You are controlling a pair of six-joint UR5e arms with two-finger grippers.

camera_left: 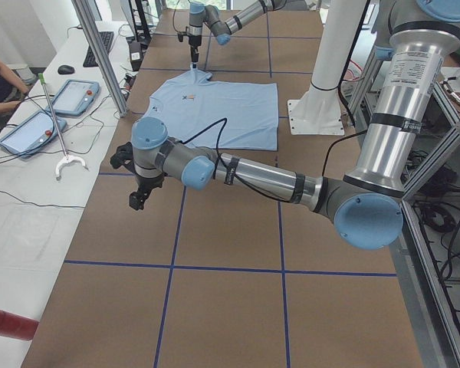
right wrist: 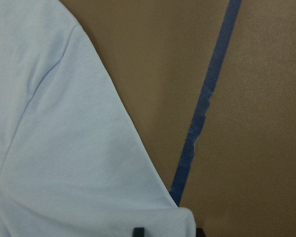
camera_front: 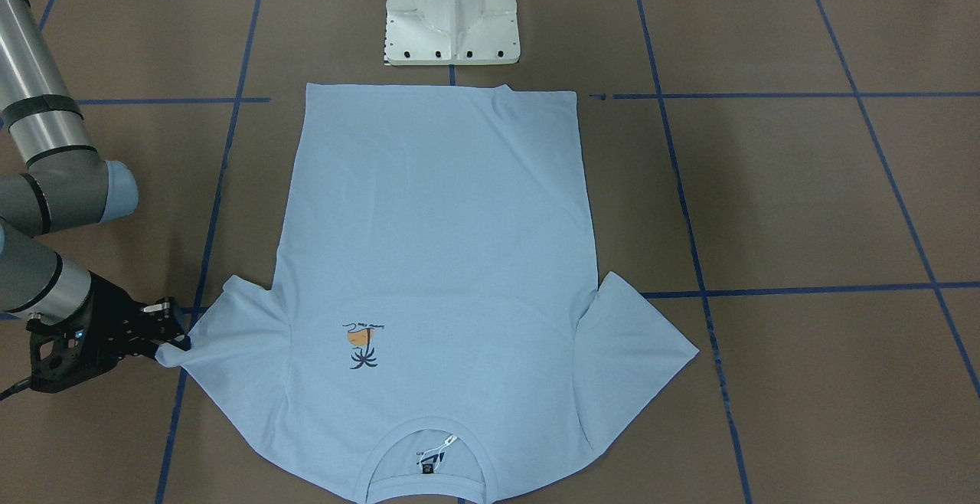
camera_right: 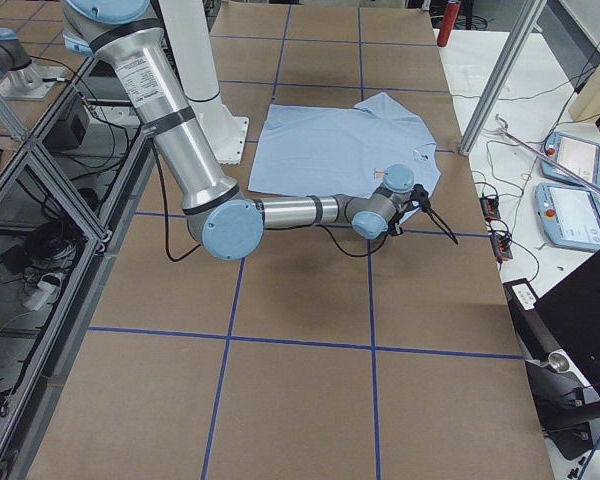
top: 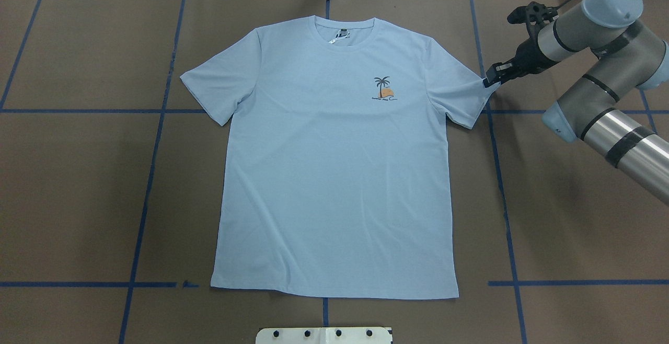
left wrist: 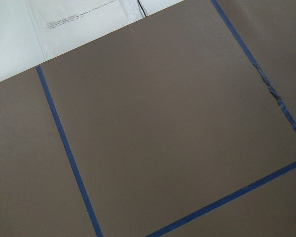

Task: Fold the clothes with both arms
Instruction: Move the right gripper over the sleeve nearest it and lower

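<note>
Right gripper (top: 490,79) is half open and closing on the T-shirt (top: 334,166), around the outermost corner of the sleeve (top: 462,97) nearest to it. That corner is raised a little off the table (top: 564,229), while the rest of the sleeve lies flat. A blue tape line (top: 500,176) runs just beside that corner, almost under the gripper's tip. From this gripper the pale blue garment spreads away towards the robot's left, front side up and smooth. The palm-tree print (top: 383,89) sits on the chest a short way inward from the gripper. The round collar with its black neck label (top: 342,33) lies further inward and slightly farther from the robot. The hem lies back towards the robot from the gripper, near the white pedestal base (camera_front: 452,14). The opposite sleeve (top: 219,85) rests flat at the shirt's far side, well apart from the gripper. Left gripper (camera_left: 138,196) hangs above bare brown table, well apart from the shirt and on the other side of it from the right gripper. It shows only in the side view, so I cannot tell whether it is released or clenched.
</note>
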